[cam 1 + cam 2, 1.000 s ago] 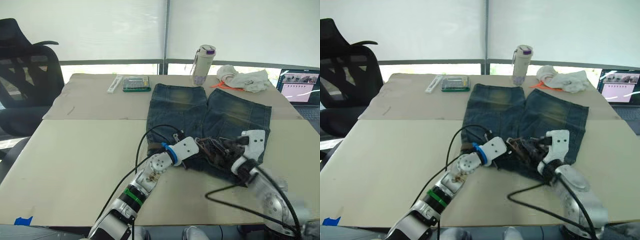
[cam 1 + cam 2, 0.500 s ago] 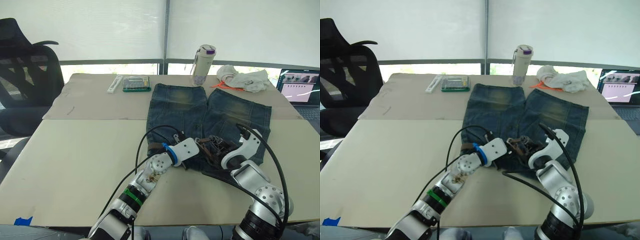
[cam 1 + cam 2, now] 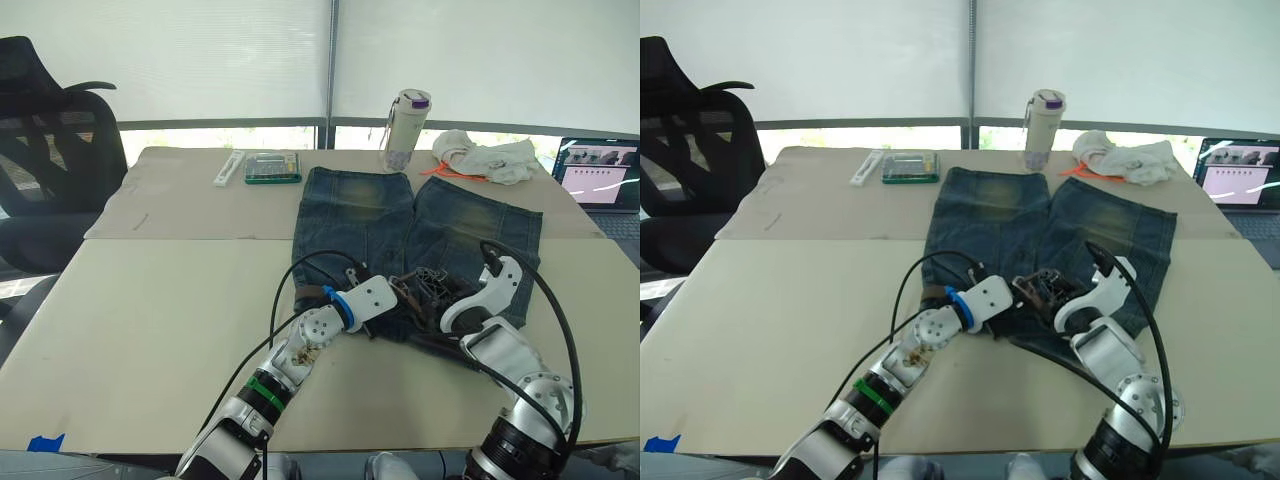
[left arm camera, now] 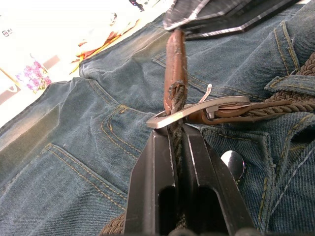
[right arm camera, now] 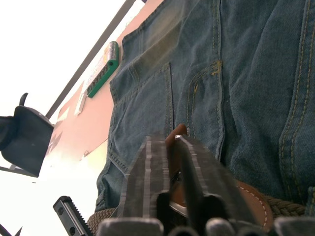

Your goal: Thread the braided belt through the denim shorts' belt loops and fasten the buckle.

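While both grippers (image 4: 178, 129) (image 5: 173, 147) pinch the braided belt (image 4: 175, 64), denim shorts (image 3: 370, 215) cover the tan table (image 3: 150, 300).

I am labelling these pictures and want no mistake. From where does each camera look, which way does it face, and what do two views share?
Eye views: on the head, facing forward and down over the table; both arms show, meeting on the shorts.
Left wrist view: along the left gripper, shut on the belt beside the buckle.
Right wrist view: along the right gripper, shut on the belt's brown end.
Shared: both wrist views show belt and shorts.
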Motion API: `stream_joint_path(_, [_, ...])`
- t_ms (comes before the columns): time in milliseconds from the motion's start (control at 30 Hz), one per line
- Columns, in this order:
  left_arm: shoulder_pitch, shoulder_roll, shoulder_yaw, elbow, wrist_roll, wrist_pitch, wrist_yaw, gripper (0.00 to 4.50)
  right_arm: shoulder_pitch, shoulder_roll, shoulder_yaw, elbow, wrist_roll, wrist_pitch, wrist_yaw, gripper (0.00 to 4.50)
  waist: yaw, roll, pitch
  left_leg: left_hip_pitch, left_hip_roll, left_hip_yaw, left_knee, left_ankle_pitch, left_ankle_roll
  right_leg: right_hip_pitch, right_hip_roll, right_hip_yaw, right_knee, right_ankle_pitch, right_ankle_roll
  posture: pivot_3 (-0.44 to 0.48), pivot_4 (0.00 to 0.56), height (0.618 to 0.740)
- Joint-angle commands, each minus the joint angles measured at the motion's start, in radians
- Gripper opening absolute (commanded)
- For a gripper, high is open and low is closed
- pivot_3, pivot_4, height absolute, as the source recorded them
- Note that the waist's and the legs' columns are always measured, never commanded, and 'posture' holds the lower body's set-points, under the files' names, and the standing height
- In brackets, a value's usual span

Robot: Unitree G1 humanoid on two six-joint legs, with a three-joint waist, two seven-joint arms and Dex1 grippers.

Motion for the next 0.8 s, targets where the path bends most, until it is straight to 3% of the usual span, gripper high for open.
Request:
stream_joint_path(33, [-0.015, -0.008, -0.014, -0.008, 0.009, -0.034, -0.001, 0.00, -0.001, -0.021, 0.028, -0.007, 0.069, -0.015, -0.042, 1.95, 0.000, 0.000, 0.000, 0.000, 0.000, 0.000, 0.000, 0.000, 0.000, 0.000, 0.000, 0.000, 0.000, 0.000, 0.000, 0.000, 0.150, 0.737])
stream_joint_path(367, [-0.017, -0.007, -0.019, -0.008, 0.010, -0.043, -0.002, 0.00, 0.011, -0.054, 0.076, 0.037, 0.120, -0.082, -0.110, 1.95, 0.000, 0.000, 0.000, 0.000, 0.000, 0.000, 0.000, 0.000, 0.000, 0.000, 0.000, 0.000, 0.000, 0.000, 0.000, 0.000, 0.150, 0.737])
stream_joint_path(567, [-0.016, -0.007, -0.021, -0.010, 0.009, -0.049, -0.004, 0.00, 0.019, -0.071, 0.109, 0.050, 0.143, -0.124, -0.128, 0.12, 0.000, 0.000, 0.000, 0.000, 0.000, 0.000, -0.001, 0.000, 0.000, 0.000, 0.000, 0.000, -0.001, 0.000, 0.000, 0.000, 0.150, 0.737])
stream_joint_path(733, [-0.010, -0.008, -0.015, -0.013, -0.016, -0.056, -0.027, 0.00, 0.031, -0.088, 0.128, 0.052, 0.172, -0.150, -0.144, 0.05, 0.000, 0.000, 0.000, 0.000, 0.000, 0.000, -0.001, 0.000, 0.000, 0.000, 0.000, 0.000, -0.001, 0.000, 0.000, 0.000, 0.150, 0.737])
stream_joint_path(800, [-0.006, -0.002, -0.010, -0.018, -0.023, -0.060, -0.036, 0.76, 0.040, -0.106, 0.128, 0.055, 0.189, -0.161, -0.151, 0.00, 0.000, 0.000, 0.000, 0.000, 0.000, 0.000, -0.001, 0.000, 0.000, 0.000, 0.000, 0.000, -0.001, 0.000, 0.000, 0.000, 0.150, 0.737])
